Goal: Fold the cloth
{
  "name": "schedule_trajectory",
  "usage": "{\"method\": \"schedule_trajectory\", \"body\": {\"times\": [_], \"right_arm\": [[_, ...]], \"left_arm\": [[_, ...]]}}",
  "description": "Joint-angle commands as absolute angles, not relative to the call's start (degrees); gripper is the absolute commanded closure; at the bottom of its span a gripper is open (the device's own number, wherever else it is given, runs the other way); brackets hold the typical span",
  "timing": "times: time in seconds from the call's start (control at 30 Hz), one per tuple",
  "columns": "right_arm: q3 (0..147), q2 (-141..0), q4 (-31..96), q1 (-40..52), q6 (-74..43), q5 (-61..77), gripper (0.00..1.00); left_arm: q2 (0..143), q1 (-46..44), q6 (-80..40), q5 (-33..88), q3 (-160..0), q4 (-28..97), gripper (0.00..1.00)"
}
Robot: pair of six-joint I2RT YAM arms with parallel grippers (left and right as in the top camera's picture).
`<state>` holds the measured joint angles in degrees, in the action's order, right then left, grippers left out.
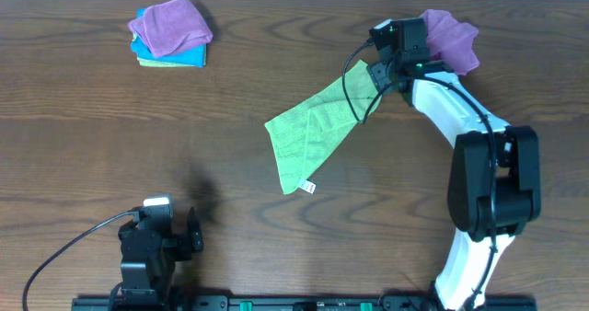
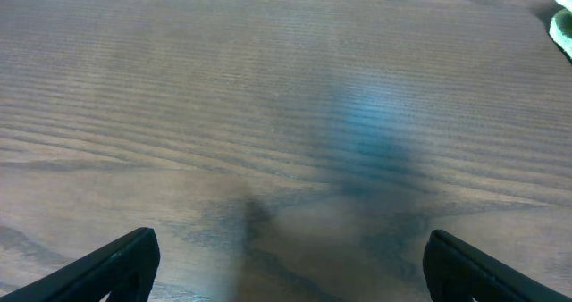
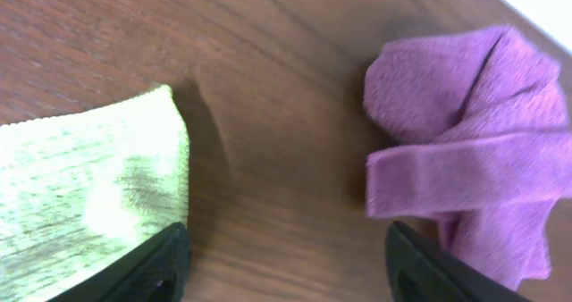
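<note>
Table (image 1: 83, 155): dark wood, with a broad bare stretch across the middle and near left.
Cloth (image 1: 313, 132): lime-green, right of centre, lying diagonally; white tag (image 1: 308, 187) at its near corner.
Right gripper (image 1: 377, 72): at the far corner of the Cloth, fingers spread. Only the wrist view shows that corner beside one finger, with bare wood between the fingers.
Purple cloth (image 1: 451, 37): crumpled, far right, just beside the Right gripper.
Cloth stack (image 1: 170, 33): far left, well apart.
Left gripper (image 2: 290, 253): spread over bare wood, near left.
</note>
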<state>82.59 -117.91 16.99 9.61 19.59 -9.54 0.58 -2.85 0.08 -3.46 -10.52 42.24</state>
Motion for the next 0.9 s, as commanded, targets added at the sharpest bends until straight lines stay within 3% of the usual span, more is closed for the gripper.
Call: {"method": "schedule_trajectory", "body": {"times": [0.0,0.1,0.23,0.37,0.87], "right_arm": [[83.57,-113.78,17.39,11.35,15.27,-10.11,0.22],[83.57,-111.15,18.24,12.03,14.17,-7.81,0.2],[83.57,-107.63,25.21,12.08,19.42,13.17,0.21],[83.57,-108.18,31.55,12.32,21.47,22.31,0.21],[83.57,-113.23,35.38,20.64,25.45,23.4,0.23]], "left_arm": [[0.21,-3.07,0.91,-4.47,-9.5,43.24,0.05],[0.21,-3.07,0.91,-4.47,-9.5,43.24,0.04],[0.21,-3.07,0.91,-4.47,-9.5,43.24,0.04],[0.21,-3.07,0.91,-4.47,-9.5,43.24,0.05],[0.21,-3.07,0.91,-4.47,-9.5,43.24,0.05]]}}
